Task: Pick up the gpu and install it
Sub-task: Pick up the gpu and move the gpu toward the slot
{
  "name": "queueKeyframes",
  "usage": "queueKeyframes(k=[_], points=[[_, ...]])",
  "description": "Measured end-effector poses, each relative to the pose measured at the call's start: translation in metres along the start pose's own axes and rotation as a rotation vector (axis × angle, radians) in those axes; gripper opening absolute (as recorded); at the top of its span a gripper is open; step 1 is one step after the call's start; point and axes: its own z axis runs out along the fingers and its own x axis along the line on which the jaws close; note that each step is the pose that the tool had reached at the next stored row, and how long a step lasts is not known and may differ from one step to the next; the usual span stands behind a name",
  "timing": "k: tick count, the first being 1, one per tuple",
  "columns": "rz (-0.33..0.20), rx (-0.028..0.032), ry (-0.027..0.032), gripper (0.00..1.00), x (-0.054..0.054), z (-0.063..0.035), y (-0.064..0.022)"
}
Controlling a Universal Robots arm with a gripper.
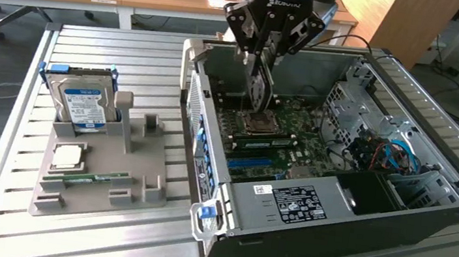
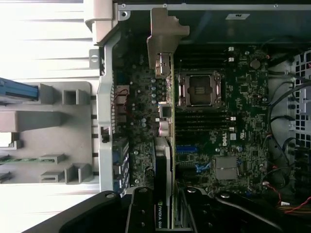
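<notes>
My gripper (image 1: 261, 59) hangs over the open computer case (image 1: 438, 213), shut on the gpu (image 1: 257, 87). The card hangs edge-on between the fingers, inside the case's upper part and above the motherboard (image 1: 285, 139). In the wrist view the gpu (image 2: 165, 121) runs away from the gripper (image 2: 165, 214) as a thin green edge, and its long silver bracket (image 2: 163, 36) lies at the far end near the case's rear wall. It hovers over the board beside the CPU socket (image 2: 200, 90). Whether it touches a slot I cannot tell.
On the exterior view's left, a grey holder (image 1: 101, 172) on the slatted table carries a hard drive (image 1: 82, 105), a processor (image 1: 66, 156) and a memory stick (image 1: 83, 178). Inside the case are the power supply (image 1: 291, 202), drive cage (image 1: 352, 94) and blue cables (image 1: 397, 156).
</notes>
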Motion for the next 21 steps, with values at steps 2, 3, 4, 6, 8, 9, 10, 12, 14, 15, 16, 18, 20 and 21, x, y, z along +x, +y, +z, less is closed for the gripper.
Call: queueKeyframes(k=[2, 3, 4, 6, 8, 9, 10, 12, 14, 15, 16, 18, 20, 21], points=[[0.000, -0.0001, 0.0000, 0.27, -0.005, 0.0002, 0.0005], [0.000, 0.0000, 0.0000, 0.27, -0.007, 0.0002, 0.0008], [0.000, 0.0000, 0.0000, 0.27, -0.010, 0.0003, 0.0011], [0.000, -0.0001, 0.0000, 0.27, -0.015, 0.0005, 0.0017], [0.000, -0.0001, -0.0001, 0.27, -0.020, 0.0006, 0.0023], [0.000, 0.0000, 0.0000, 0.27, -0.023, 0.0006, 0.0025], [0.000, -0.0001, 0.0000, 0.27, -0.025, 0.0007, 0.0028], [0.000, 0.0000, 0.0000, 0.27, -0.031, 0.0009, 0.0034], [0.000, -0.0001, 0.0000, 0.27, -0.036, 0.0010, 0.0039], [0.000, 0.0000, 0.0000, 0.27, -0.038, 0.0011, 0.0042], [0.000, 0.0000, -0.0001, 0.27, -0.040, 0.0011, 0.0044], [0.000, 0.0000, 0.0000, 0.27, -0.041, 0.0011, 0.0044], [0.000, 0.0000, 0.0000, 0.27, -0.041, 0.0011, 0.0044], [0.000, -0.0001, -0.0001, 0.27, -0.041, 0.0012, 0.0044]])
